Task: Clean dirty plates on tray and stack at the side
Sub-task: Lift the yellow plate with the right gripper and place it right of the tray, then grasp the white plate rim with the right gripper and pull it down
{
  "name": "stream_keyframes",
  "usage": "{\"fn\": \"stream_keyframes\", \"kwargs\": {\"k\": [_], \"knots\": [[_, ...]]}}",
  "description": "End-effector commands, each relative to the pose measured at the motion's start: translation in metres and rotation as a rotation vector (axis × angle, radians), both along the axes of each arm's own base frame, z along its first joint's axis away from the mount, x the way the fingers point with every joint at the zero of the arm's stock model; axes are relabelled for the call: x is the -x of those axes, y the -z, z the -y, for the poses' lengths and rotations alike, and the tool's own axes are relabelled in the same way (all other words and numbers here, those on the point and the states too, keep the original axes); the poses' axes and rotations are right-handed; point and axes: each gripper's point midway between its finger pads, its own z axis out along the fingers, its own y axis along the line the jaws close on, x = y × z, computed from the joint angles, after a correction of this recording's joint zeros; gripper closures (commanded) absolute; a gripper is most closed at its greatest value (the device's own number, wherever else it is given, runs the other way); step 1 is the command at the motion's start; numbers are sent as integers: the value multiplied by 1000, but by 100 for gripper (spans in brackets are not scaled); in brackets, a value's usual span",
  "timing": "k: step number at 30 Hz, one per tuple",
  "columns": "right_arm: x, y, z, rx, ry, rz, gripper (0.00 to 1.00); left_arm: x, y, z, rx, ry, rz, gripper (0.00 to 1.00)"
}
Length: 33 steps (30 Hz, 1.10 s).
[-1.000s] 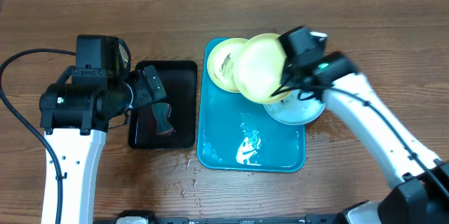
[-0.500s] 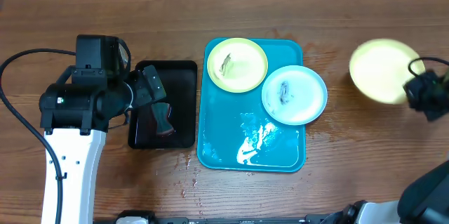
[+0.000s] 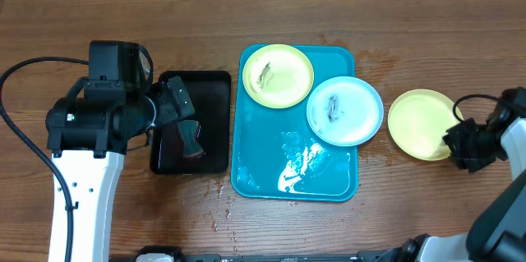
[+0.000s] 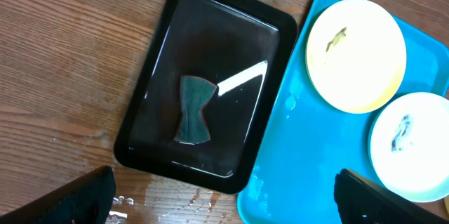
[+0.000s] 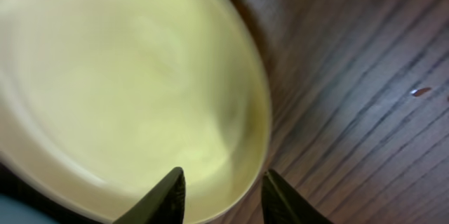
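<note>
The turquoise tray lies mid-table, wet and glossy. On it rest a pale yellow-green plate and a light blue plate, each with a dark smear. A second, clean-looking yellow-green plate lies on the wood just right of the tray. My right gripper sits at its right rim. In the right wrist view the fingers straddle the rim of this plate, opening. My left gripper is open and empty above the black tray.
A dark green sponge piece lies in the black tray, left of the turquoise tray. Water drops lie on the wood in front of both trays. The smeared plates also show in the left wrist view: yellow-green, blue.
My right arm carried the yellow-green plate from above the tray out to the right, then brought it down onto the wood beside the tray. The left arm has not moved.
</note>
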Motion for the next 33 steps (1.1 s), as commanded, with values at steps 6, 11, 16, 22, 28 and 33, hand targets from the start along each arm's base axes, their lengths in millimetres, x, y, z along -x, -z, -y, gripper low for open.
{"fn": "stream_keyframes", "kwargs": {"k": [6, 11, 16, 22, 28, 33], "knots": [[-64, -111, -91, 127, -527, 452, 46, -3, -8, -3, -16, 7, 24, 0], [-80, -96, -125, 280, -687, 417, 42, -2, -8, 6, 33, 21, 22, 0], [-97, -58, -120, 432, -724, 302, 41, -4, -11, 17, 90, 52, 32, 0], [-103, -7, -135, 316, -762, 230, 44, 0, -9, 17, 79, 76, 19, 0], [-95, 5, -147, 226, -783, 205, 86, 0, -8, 17, 68, 92, 18, 0], [-89, 7, -146, 213, -765, 178, 96, 0, -8, 16, 62, 89, 18, 0]]}}
